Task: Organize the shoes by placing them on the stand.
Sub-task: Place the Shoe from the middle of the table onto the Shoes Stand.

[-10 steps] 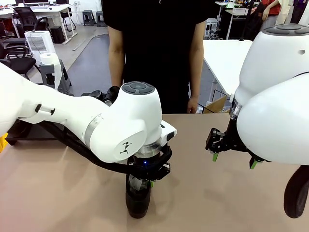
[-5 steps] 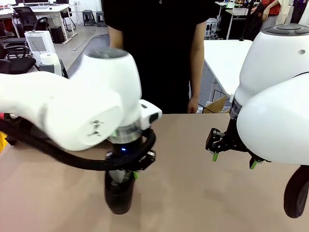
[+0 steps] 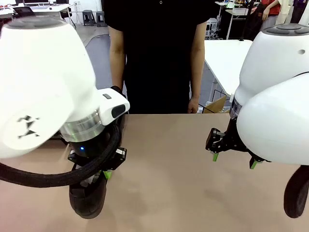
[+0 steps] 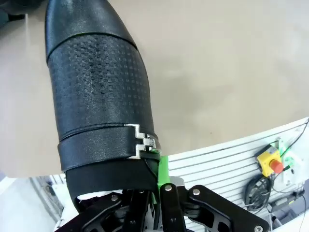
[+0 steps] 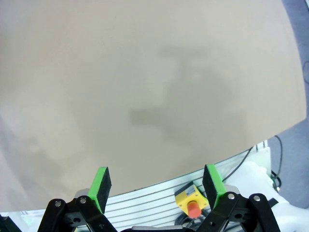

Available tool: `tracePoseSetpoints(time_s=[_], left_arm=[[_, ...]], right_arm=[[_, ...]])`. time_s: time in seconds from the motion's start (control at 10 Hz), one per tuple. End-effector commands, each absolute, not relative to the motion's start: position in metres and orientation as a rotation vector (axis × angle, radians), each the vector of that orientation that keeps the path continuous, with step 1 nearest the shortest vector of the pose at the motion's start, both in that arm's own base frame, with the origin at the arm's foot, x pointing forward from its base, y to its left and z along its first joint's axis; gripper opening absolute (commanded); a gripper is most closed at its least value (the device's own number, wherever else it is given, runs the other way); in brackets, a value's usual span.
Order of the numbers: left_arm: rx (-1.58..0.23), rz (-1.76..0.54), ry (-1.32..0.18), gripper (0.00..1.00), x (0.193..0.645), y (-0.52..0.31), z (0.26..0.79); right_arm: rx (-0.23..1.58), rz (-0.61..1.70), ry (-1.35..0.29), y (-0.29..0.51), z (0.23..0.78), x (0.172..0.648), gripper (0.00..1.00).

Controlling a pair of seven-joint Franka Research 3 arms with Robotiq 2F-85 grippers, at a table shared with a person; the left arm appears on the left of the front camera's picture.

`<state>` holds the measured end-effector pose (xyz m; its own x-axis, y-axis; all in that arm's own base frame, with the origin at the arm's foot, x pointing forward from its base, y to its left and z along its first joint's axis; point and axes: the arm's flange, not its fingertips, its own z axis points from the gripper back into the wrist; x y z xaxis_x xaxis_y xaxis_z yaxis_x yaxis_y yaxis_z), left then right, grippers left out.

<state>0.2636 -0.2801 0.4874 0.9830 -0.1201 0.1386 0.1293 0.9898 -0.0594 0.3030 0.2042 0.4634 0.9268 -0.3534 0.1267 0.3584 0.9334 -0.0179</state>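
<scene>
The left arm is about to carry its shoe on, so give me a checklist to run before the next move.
1. Left gripper shut on the shoe: ok.
2. Shoe lifted off the table: cannot tell; its toe hangs low over the tabletop.
3. Right gripper open and holding nothing: ok.
4. Right gripper apart from the carried shoe: ok, bare table lies between them.
5. Person's hand off the table: ok, it hangs at the far edge.
6. Free place on the stand: cannot tell.
</scene>
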Motion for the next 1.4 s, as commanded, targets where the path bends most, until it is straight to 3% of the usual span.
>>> tracePoseSetpoints(time_s=[0.0, 0.1, 0.3, 0.5, 1.0, 1.3], left_arm=[[-0.075, -0.121, -0.118, 0.0, 0.275, -0.296, 0.48], [-0.068, -0.126, -0.135, 0.0, 0.264, -0.28, 0.487], [0.014, -0.118, -0.335, 0.0, 0.27, -0.238, 0.508], [-0.031, -0.147, -0.447, 0.0, 0.276, -0.2, 0.532], [-0.03, -0.141, -0.606, 0.0, 0.356, -0.109, 0.547], [0.038, -0.185, -0.586, 0.0, 0.395, -0.079, 0.557]], right_arm=[[-0.045, -0.343, -0.121, 0.202, 0.469, 0.307, 1.0], [-0.045, -0.343, -0.121, 0.202, 0.469, 0.307, 1.0], [-0.045, -0.343, -0.121, 0.202, 0.469, 0.307, 1.0], [-0.045, -0.343, -0.121, 0.202, 0.469, 0.307, 1.0], [-0.045, -0.343, -0.121, 0.202, 0.469, 0.307, 1.0], [-0.045, -0.343, -0.121, 0.202, 0.469, 0.307, 1.0]])
